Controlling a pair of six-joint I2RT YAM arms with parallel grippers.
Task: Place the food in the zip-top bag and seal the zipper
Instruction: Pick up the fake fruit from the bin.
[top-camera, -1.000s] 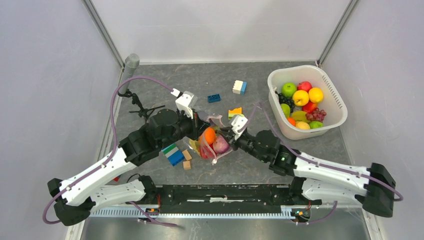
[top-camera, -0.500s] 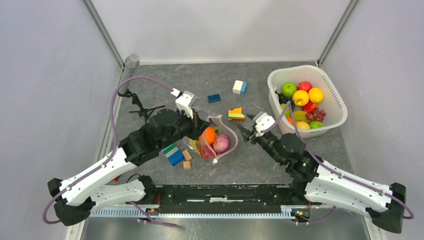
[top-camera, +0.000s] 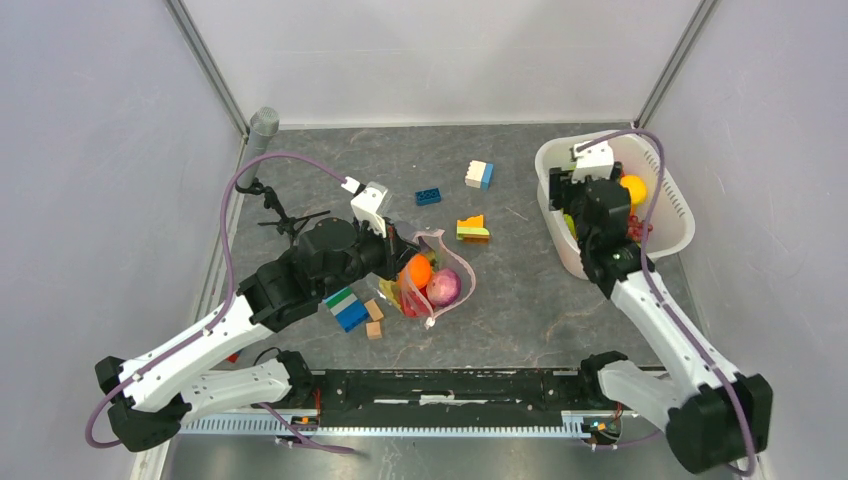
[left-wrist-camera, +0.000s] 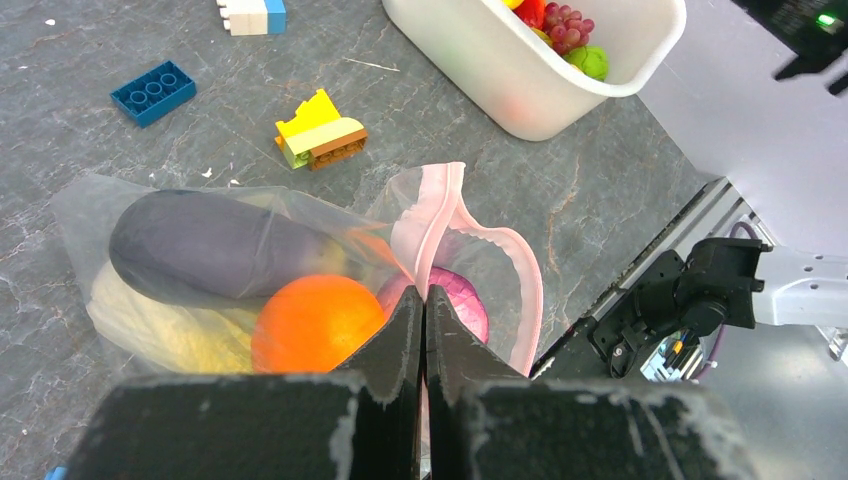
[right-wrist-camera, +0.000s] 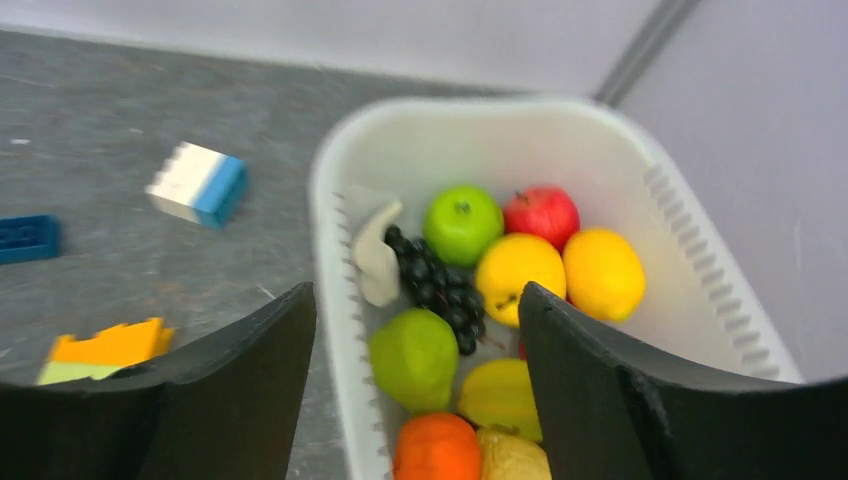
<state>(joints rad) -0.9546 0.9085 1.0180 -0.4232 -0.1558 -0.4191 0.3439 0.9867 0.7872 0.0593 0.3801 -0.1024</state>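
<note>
The zip-top bag (top-camera: 432, 283) lies at mid-table with its mouth gaping. My left gripper (left-wrist-camera: 422, 296) is shut on the pink zipper (left-wrist-camera: 441, 214) at one side of the mouth. Food inside the bag: an orange (left-wrist-camera: 315, 322), a dark purple eggplant (left-wrist-camera: 200, 250), a purple onion (left-wrist-camera: 462, 302) and something yellow (left-wrist-camera: 155, 322). My right gripper (right-wrist-camera: 415, 300) hangs open and empty over the left wall of the white basket (right-wrist-camera: 335, 230). More food lies in the basket: a green apple (right-wrist-camera: 460, 222), a red apple (right-wrist-camera: 542, 214), a green pear (right-wrist-camera: 414, 358) and dark grapes (right-wrist-camera: 436, 284).
The basket (top-camera: 681, 205) stands at the back right. Building blocks lie scattered: blue (top-camera: 428, 196), white-and-blue (top-camera: 479, 174), yellow-orange (top-camera: 471, 228) and blue-green (top-camera: 346, 308) beside small tan cubes (top-camera: 373, 318). A grey cylinder (top-camera: 263, 122) stands in the back left corner.
My right gripper has drawn away from the bag, swung right and back to the basket, and opened wide. The left gripper and the bag have stayed put.
</note>
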